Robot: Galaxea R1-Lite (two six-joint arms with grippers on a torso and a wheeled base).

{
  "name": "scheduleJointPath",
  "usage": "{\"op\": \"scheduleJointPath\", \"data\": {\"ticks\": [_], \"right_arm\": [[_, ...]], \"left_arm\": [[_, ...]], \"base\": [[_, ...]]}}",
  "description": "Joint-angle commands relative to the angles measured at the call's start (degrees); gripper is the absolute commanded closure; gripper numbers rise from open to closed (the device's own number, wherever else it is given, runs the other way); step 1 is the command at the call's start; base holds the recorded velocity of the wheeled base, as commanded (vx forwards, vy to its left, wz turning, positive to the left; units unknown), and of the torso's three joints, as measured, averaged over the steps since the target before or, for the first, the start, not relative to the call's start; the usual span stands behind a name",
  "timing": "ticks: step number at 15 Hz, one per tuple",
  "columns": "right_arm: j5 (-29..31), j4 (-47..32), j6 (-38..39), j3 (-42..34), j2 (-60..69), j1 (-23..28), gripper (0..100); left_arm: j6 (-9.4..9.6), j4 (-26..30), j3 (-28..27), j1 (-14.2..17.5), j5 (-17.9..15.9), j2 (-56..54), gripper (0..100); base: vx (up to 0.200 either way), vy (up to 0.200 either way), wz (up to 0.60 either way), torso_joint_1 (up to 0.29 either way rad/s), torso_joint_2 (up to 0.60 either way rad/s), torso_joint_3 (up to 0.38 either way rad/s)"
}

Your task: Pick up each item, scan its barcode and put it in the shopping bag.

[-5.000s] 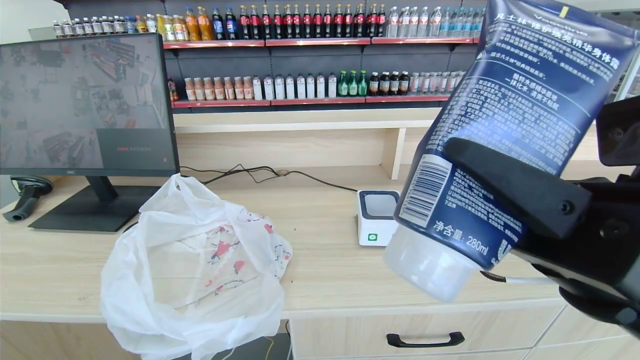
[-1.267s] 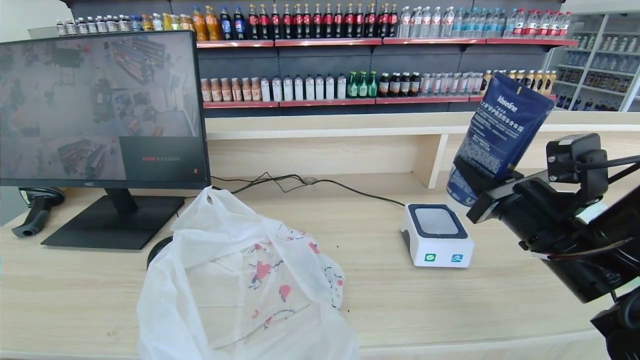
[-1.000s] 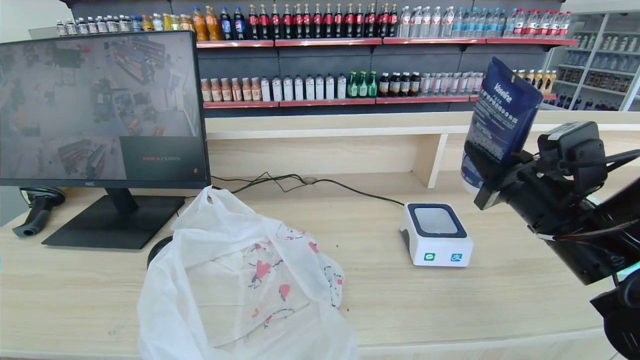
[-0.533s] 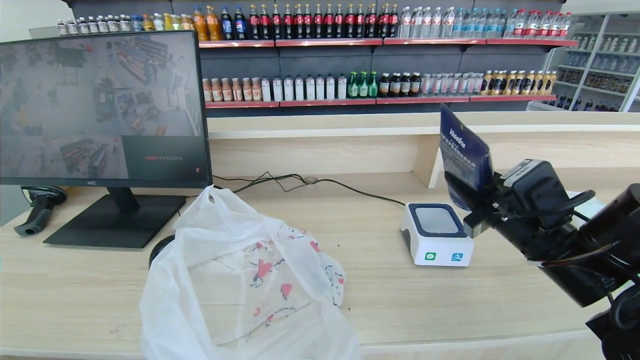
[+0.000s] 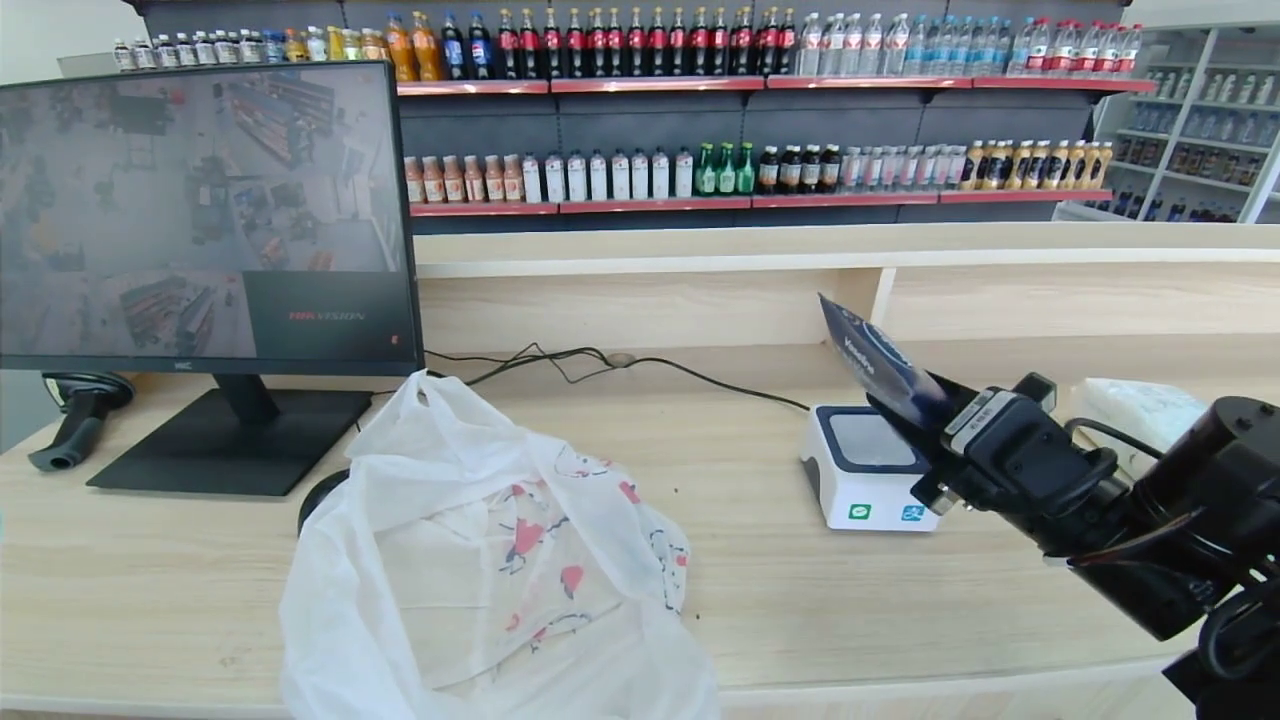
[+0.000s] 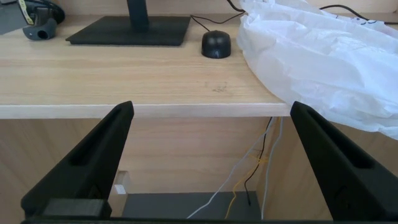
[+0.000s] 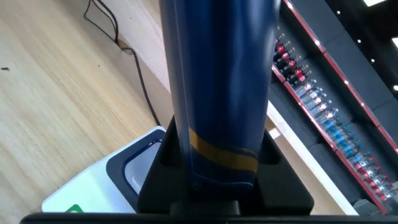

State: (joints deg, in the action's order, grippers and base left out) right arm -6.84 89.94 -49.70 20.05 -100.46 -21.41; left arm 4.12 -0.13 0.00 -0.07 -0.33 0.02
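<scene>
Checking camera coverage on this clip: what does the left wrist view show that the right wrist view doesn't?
Left wrist, not right wrist: the open left gripper, the bag, a mouse and the monitor stand. Right wrist, not left wrist: the right gripper shut on the tube, the scanner and shelves of bottles. Both: the counter.
</scene>
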Motion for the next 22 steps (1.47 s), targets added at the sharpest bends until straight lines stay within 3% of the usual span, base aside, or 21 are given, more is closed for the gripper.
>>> {"op": "scheduleJointPath", "data": {"ticks": [1,5,22], "right_arm": [[-1.33,0.06,-0.4,0.16,-1.58,0.31,100],[-7.75,0.06,-1.8,2.62,-4.39,2.86,100],[-7.75,0.06,-1.71,0.95,-5.53,4.36,100]], "left_arm": [[0.1,-0.04,0.0,-0.01,-0.02,-0.02,0],[0.1,0.05,0.0,-0.01,-0.02,-0.02,0],[-0.43,0.05,0.0,-0.01,-0.02,-0.02,0]], "base": [[0.0,0.0,0.0,0.0,0.0,0.0],[0.0,0.0,0.0,0.0,0.0,0.0],[0.0,0.0,0.0,0.0,0.0,0.0]]}}
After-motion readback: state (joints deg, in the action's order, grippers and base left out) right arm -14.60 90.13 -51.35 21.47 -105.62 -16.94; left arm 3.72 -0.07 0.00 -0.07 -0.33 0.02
